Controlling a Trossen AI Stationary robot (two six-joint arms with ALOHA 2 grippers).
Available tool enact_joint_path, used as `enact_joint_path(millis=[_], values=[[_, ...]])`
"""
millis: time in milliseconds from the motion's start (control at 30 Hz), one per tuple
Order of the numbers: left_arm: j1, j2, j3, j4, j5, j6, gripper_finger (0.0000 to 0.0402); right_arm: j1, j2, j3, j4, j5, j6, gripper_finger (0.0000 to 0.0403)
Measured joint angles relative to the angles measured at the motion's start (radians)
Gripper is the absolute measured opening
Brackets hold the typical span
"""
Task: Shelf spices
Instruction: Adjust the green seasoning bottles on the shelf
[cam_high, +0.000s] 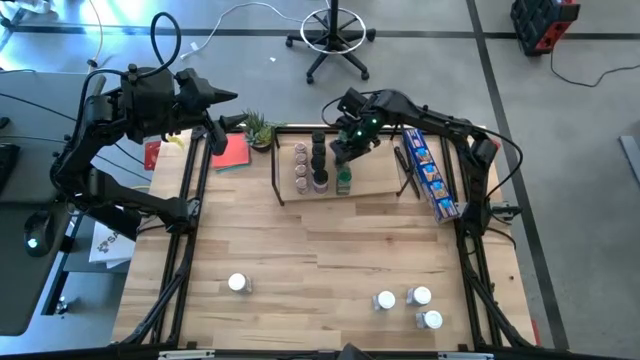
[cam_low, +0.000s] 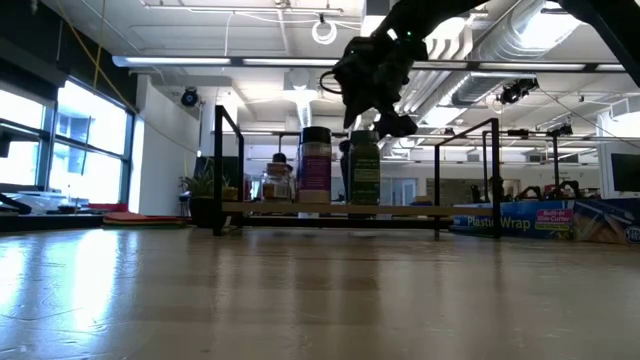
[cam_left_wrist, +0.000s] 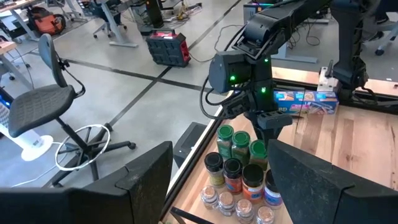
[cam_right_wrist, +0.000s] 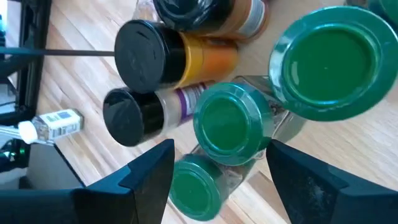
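Note:
The light-wood shelf (cam_high: 375, 175) stands at the table's far middle. Several spice jars with black, green and clear lids stand in rows on its left part (cam_high: 318, 165). My right gripper (cam_high: 347, 150) hovers open just above the green-lidded jars (cam_left_wrist: 240, 140), pointing steeply down. In its wrist view a green lid (cam_right_wrist: 231, 124) shows between and beyond the fingers, which touch nothing. Several white-lidded jars (cam_high: 420, 296) and one more (cam_high: 238, 283) stand on the table's near part. My left gripper (cam_high: 228, 97) waits open, raised over the table's far left corner.
A long blue box (cam_high: 430, 172) lies on the table just right of the shelf. A small potted plant (cam_high: 260, 128) and a red flat square (cam_high: 232, 152) sit left of the shelf. Black frame rails (cam_high: 190, 230) run along both table sides. Bare wood lies between the shelf and the near jars.

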Motion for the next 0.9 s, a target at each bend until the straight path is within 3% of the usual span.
enact_joint_path(millis=[500,733,900], values=[[0.0,0.0,0.0,0.0,0.0,0.0,0.0259,-0.031,-0.002,0.058,-0.074,0.069,0.054,0.0249],[0.0,0.0,0.0,0.0,0.0,-0.004,0.0259,-0.036,-0.006,0.084,-0.258,0.08,-0.15,0.0249],[0.0,0.0,0.0,0.0,0.0,-0.003,0.0259,-0.034,-0.007,0.083,-0.316,0.247,-0.203,0.0248]])
